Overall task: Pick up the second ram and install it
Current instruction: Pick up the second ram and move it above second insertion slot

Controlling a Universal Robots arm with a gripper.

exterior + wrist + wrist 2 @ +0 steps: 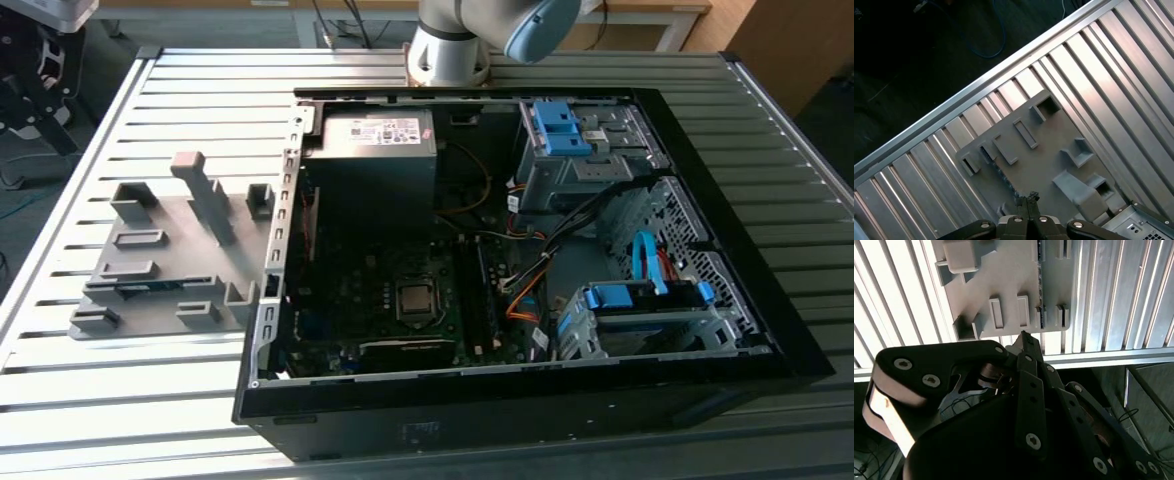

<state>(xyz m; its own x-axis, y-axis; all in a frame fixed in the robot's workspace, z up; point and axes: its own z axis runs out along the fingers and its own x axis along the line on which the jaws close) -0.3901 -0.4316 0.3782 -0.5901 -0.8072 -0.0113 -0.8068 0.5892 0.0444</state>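
Gripper (1030, 198) hangs above grey holder (1050, 146), fingers together, nothing clamped between them. Second ram (144, 287) sits on edge in holder slot. Holder lies on slatted surface (200, 110), at exterior view's left of open computer case (534, 400).

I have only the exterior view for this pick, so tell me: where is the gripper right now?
Observer: In the first wrist view the gripper hangs over the grey holder.
Operator: Is it holding the ram?
Observer: No. In both wrist views it is shut with nothing between its jaws.
Operator: Where's the ram, then?
Observer: In the second wrist view the ram sits in the holder's slots, and the gripper is not touching it.
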